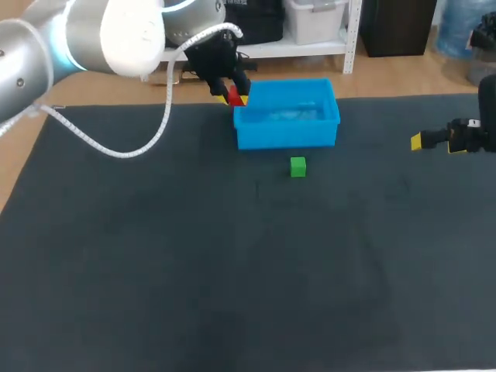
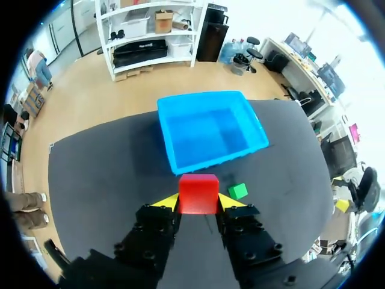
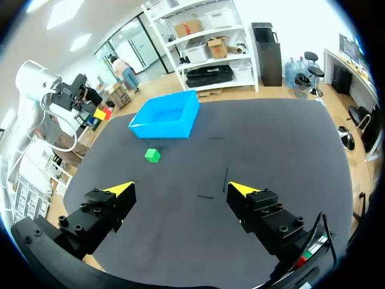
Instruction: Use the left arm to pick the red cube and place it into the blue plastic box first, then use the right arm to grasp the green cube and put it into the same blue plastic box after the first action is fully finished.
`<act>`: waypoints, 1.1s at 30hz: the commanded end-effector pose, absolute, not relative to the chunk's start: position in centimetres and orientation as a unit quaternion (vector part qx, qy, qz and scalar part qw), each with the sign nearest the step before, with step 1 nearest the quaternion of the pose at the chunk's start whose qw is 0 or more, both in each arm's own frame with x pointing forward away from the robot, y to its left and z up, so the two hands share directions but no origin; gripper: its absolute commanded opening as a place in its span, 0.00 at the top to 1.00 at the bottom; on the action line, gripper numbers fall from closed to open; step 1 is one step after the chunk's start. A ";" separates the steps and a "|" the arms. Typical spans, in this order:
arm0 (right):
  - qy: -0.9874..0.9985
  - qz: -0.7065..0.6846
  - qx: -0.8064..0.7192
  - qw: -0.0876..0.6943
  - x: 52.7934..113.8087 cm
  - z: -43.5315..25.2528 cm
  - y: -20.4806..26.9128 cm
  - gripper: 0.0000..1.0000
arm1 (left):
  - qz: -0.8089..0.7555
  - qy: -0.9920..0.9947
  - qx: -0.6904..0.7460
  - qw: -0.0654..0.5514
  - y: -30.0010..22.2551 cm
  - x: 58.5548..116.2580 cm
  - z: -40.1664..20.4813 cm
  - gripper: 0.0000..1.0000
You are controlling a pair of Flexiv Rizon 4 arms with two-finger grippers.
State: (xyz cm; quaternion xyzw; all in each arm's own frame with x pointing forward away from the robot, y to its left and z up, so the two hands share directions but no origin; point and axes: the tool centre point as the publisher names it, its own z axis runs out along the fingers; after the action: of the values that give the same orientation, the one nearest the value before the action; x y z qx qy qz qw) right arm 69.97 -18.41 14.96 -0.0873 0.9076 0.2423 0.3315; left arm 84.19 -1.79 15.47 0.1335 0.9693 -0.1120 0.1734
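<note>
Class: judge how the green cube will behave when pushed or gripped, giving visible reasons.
Flat-faced and squat, the green cube would probably slide, not roll or tip. It is small, so likely light. The similar red cube shows crisp edges held in the left pincer, suggesting stiffness.

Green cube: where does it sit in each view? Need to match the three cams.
Head: green cube on the mat, just in front of the box, apart from it.
Left wrist: green cube beside the held red cube, just ahead of the left gripper, short of the box.
Right wrist: green cube far ahead of the right gripper, near the box.
Shared landmark: the box.
</note>
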 end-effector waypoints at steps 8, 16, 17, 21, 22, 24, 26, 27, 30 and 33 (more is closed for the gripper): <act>0.907 0.243 -0.088 0.331 70.0 14.9 -18.5 0.00 | -0.120 0.965 0.144 0.183 -2.7 85.5 15.2 1.00; 0.907 0.243 -0.088 0.331 70.0 14.9 -18.5 0.00 | -0.123 0.963 0.145 0.190 -3.5 86.2 15.1 1.00; 0.907 0.243 -0.088 0.331 70.0 14.9 -18.5 0.00 | -0.123 0.963 0.145 0.191 -3.6 86.3 15.0 1.00; 0.907 0.243 -0.088 0.331 70.0 14.9 -18.5 0.00 | -0.122 0.963 0.144 0.192 -3.8 86.8 14.8 1.00; 0.907 0.243 -0.088 0.331 70.0 14.9 -18.5 0.00 | -0.121 0.963 0.143 0.193 -3.8 86.9 14.7 1.00; 0.907 0.243 -0.088 0.331 70.0 14.9 -18.5 0.00 | -0.120 0.963 0.142 0.193 -3.8 87.2 14.6 1.00; 0.907 0.243 -0.088 0.331 70.0 14.9 -18.5 0.00 | -0.120 0.963 0.142 0.194 -3.9 87.6 14.5 1.00; 0.907 0.243 -0.088 0.331 70.0 14.9 -18.5 0.00 | -0.120 0.963 0.141 0.195 -3.9 87.7 14.5 1.00; 0.907 0.243 -0.088 0.331 70.0 14.9 -18.5 0.00 | -0.119 0.963 0.138 0.199 -4.0 88.3 14.5 1.00; 0.907 0.243 -0.088 0.331 70.0 14.9 -18.5 0.00 | -0.118 0.963 0.138 0.201 -4.1 88.7 14.5 1.00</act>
State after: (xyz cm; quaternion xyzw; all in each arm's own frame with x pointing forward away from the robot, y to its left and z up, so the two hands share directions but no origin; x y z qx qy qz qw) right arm 69.97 -18.41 14.96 -0.0873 0.9076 0.2423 0.3315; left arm 87.75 -3.73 14.53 0.1359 0.9618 -0.1181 0.2062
